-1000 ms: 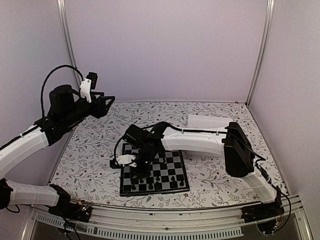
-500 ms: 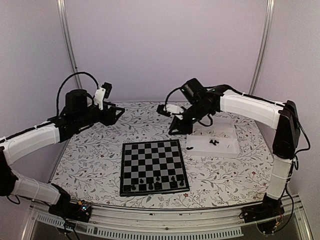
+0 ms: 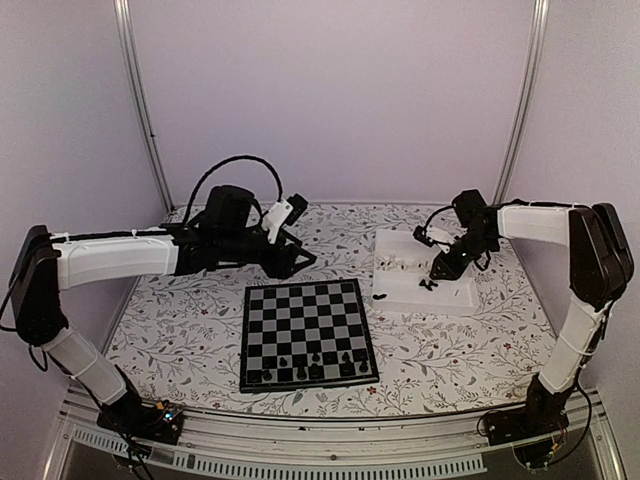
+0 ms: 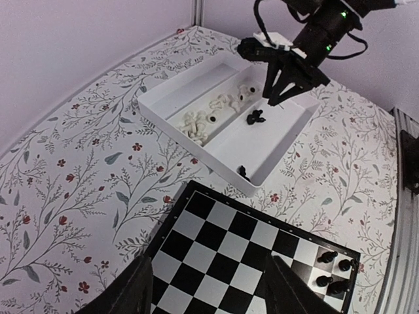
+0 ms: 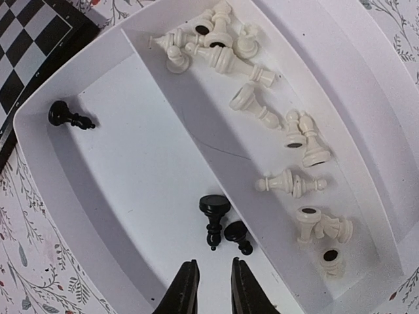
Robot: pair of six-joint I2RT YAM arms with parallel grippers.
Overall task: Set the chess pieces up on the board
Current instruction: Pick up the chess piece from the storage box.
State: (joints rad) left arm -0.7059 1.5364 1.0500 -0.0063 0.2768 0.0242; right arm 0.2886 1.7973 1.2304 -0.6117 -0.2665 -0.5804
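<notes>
Two black chess pieces (image 5: 215, 207) lie in the tray (image 5: 124, 190) under my right gripper (image 5: 214, 268), jaws narrow and empty; I'd widen, drop straight, pinch one. Left gripper (image 4: 209, 275) hangs wide near the far edge of the board (image 4: 236, 261).

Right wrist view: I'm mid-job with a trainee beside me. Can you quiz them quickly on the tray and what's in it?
1. True or false: the white pieces and the black pieces lie in the same compartment of the tray.
2. How many black pieces lie in the tray? A) one B) three C) six
3. Which gripper hangs over the tray, and is anything between its fingers?

Key
1. False: they lie in separate compartments.
2. B.
3. The right gripper. Nothing is between its fingers.
</notes>
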